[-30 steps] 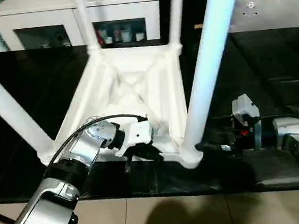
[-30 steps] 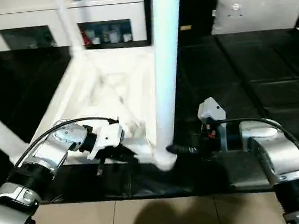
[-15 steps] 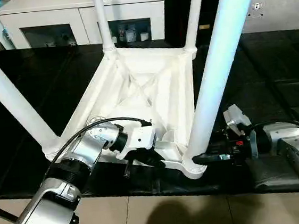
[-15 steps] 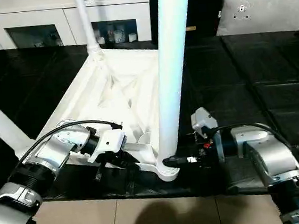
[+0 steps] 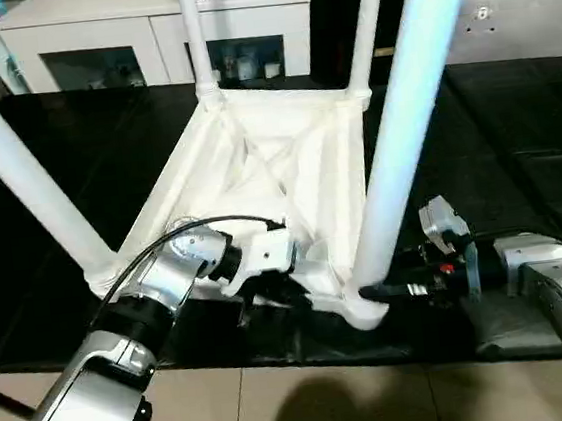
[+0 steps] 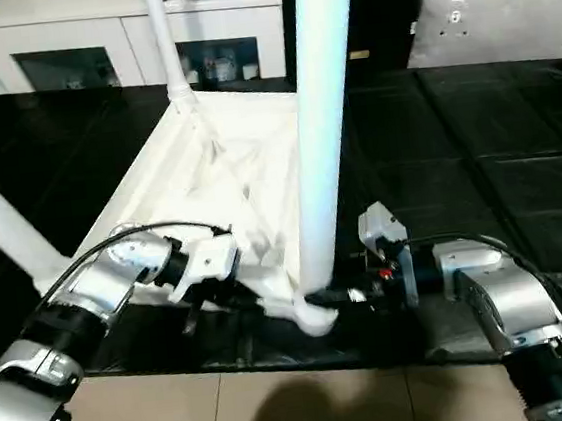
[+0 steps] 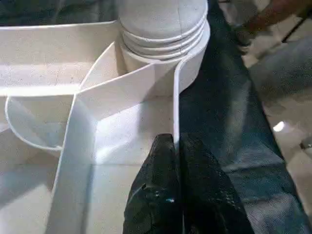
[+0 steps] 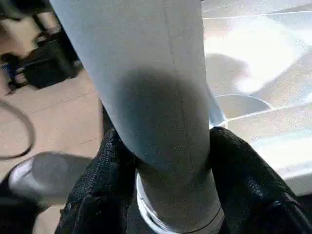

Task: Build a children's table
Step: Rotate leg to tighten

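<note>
White plastic takes up the middle of the black mat (image 5: 513,126): the table top (image 5: 277,171) lies upside down, ribbed underside up, with a leg standing in each of its four corner sockets. Behind the mat stands a white cabinet (image 5: 142,34) with glass doors, and a grey cushion (image 6: 497,17) lies at the mat's far right. Tan floor tiles (image 5: 332,406) run along the near edge.

The near right leg (image 5: 402,117) rises tall and close to the camera, its foot seated in the near right socket (image 5: 362,308). The near left leg (image 5: 25,167) slants up from the near left corner. The two far legs (image 5: 193,39) are thinner in view and stand by the cabinet.

The right gripper (image 5: 375,291) reaches in from the right at the base of the near right leg. In the right wrist view its fingers (image 8: 102,175) sit pressed against either side of the leg, just above the threaded collar. The left gripper (image 7: 176,146) is at the near rim of the top, beside the same socket; its two fingers (image 7: 158,170) are pinched together on the thin upright rim wall (image 7: 176,97), one on each face.
</note>
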